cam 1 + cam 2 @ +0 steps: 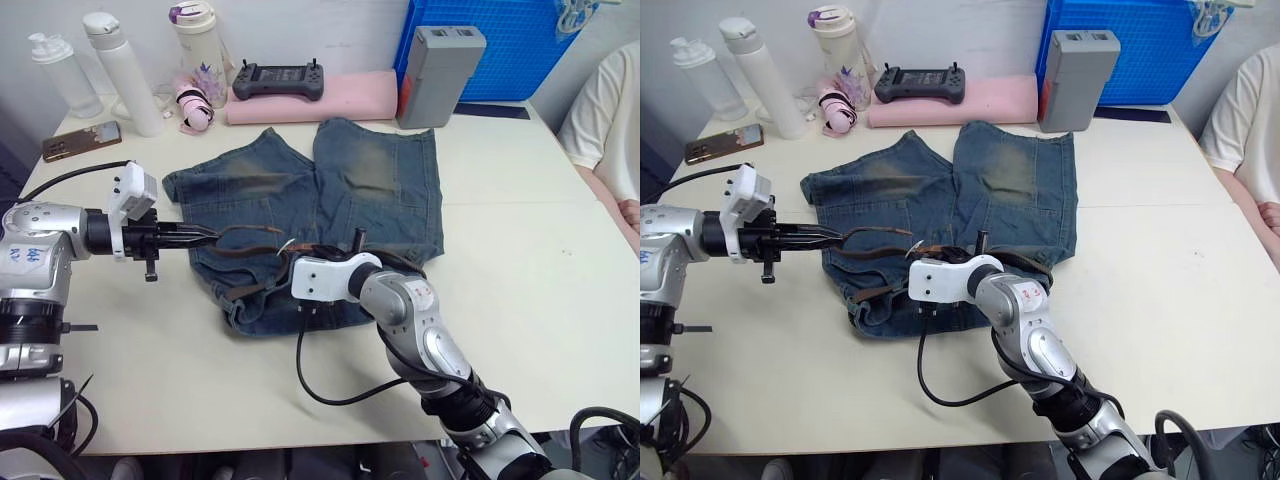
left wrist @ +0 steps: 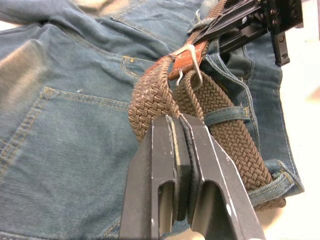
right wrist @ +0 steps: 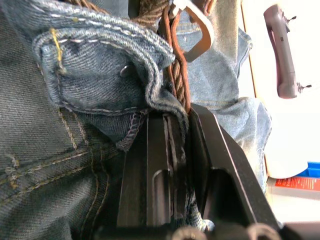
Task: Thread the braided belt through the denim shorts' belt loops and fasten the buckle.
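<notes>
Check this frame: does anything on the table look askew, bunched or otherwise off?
Yes. The denim shorts are rumpled at the waistband, folded over near the right gripper. The braided belt lies doubled in a loop pinched by the left gripper, not flat along the waistband. Nothing looks spilled or damaged.

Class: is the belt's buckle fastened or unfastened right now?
Cannot tell. The braided belt passes through the buckle, but the prong's position is not visible.
</notes>
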You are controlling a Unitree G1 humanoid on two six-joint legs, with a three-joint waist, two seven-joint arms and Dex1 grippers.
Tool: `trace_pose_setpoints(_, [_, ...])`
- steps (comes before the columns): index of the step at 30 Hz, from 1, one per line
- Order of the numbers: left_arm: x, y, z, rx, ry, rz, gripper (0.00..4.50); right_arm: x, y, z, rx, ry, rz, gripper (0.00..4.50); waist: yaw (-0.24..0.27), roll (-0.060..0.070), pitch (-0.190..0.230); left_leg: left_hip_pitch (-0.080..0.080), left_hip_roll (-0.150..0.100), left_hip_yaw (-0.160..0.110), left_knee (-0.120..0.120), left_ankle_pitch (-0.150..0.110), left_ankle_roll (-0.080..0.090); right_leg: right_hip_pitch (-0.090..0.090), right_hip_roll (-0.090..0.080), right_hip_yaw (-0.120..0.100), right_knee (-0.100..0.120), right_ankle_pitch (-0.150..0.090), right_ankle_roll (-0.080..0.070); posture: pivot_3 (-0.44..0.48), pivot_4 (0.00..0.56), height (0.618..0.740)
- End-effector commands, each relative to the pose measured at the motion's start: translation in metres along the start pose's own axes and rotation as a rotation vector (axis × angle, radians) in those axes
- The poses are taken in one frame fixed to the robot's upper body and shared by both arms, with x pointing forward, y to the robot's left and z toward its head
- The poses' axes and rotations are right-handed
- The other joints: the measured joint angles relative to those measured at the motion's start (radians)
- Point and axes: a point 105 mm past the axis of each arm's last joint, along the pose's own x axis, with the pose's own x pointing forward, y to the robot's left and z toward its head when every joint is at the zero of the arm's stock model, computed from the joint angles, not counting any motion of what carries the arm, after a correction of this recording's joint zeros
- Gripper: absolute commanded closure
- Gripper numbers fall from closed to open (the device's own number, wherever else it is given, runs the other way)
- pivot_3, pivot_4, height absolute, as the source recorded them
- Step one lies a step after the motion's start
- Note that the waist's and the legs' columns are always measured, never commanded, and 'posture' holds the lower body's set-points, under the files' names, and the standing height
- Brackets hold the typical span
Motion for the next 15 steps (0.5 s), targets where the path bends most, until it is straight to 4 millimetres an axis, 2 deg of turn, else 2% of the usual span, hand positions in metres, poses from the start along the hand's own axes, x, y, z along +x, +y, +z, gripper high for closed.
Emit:
trace_pose_setpoints(1, [0.002, 0.003, 0.009, 0.064, 0.015, -0.040, 4.50, -0.002, -0.006, 0.008, -0.016, -0.035, -0.027, 4.42, 0.000, 0.000, 0.000, 0.000, 0.000, 0.000, 0.000, 0.000, 0.000, 0.000, 0.000, 0.000, 0.000, 0.000, 0.000, 0.000, 0.150, 0.714])
trace_pose_setpoints(15, [0.013, -0.002, 0.002, 0.105, 0.060, -0.097, 4.50, -0.003, -0.006, 0.008, -0.017, -0.033, -0.029, 4.42, -0.001, 0.000, 0.000, 0.000, 0.000, 0.000, 0.000, 0.000, 0.000, 0.000, 0.000, 0.000, 0.000, 0.000, 0.000, 0.000, 0.150, 0.714])
